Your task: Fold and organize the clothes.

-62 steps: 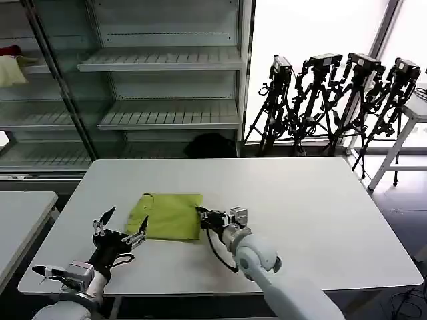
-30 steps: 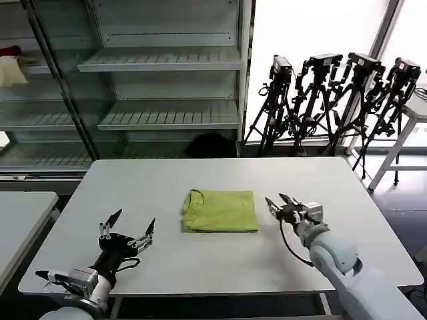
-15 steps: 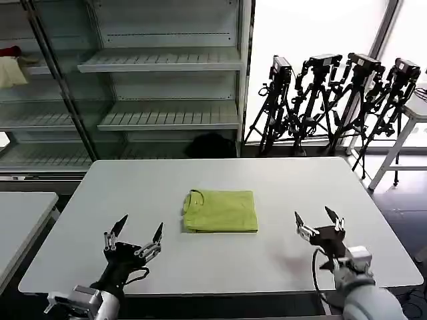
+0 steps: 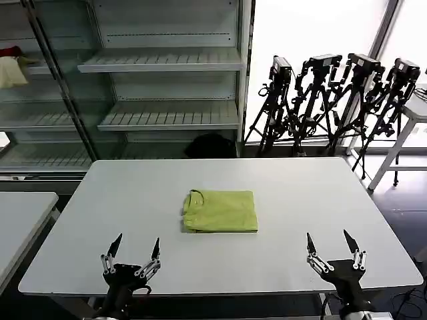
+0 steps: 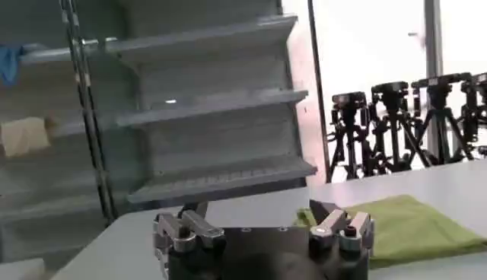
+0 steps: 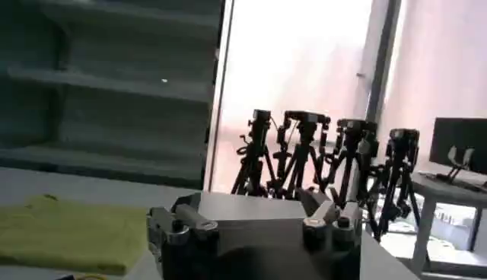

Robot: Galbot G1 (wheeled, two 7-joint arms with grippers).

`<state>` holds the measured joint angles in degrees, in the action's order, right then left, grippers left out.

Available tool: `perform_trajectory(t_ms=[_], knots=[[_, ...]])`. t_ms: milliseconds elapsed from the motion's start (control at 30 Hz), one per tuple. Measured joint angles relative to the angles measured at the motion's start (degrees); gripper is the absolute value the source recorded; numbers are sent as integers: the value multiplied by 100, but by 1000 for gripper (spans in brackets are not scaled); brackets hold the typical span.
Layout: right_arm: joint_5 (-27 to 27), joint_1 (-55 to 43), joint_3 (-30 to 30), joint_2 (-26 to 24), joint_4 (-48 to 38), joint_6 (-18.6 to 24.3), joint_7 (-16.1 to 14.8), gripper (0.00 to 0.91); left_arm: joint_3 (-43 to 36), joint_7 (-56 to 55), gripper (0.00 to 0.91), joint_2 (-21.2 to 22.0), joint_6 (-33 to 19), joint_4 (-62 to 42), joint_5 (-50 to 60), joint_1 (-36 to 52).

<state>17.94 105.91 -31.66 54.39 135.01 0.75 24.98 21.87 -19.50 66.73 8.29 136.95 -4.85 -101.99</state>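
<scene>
Two pincers, left pincer (image 4: 131, 257) and right pincer (image 4: 333, 250), were held spread apart, well short of the folded T-shirt (image 4: 221, 211) centred between them on the bench (image 4: 300, 193).

No legible text, label, brand or number anywhere.

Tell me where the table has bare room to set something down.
The white table is bare either side of the folded lime-green cotton T-shirt and behind it. The near edge is crowded: left claw and right claw, both open.

A lab: bare shelving (image 4: 167, 60), tripod-mounted cameras (image 4: 333, 93).
</scene>
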Motion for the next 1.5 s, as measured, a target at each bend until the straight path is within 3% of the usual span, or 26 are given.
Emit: perform_trajectory(t_ms=[267,700,1500], knots=[[-319,423,-31,157,29,730,-219,907,-49,-109,907,64,-359,-67,145,-159],[-439,815,-29,365,-48,1384,-123,907,-116,-138,907,125,-609,-106,225,-270],[-339,1004,-232,165,-76,1621,-17,907,72,-123,907,119,-516,-15,109,-316]])
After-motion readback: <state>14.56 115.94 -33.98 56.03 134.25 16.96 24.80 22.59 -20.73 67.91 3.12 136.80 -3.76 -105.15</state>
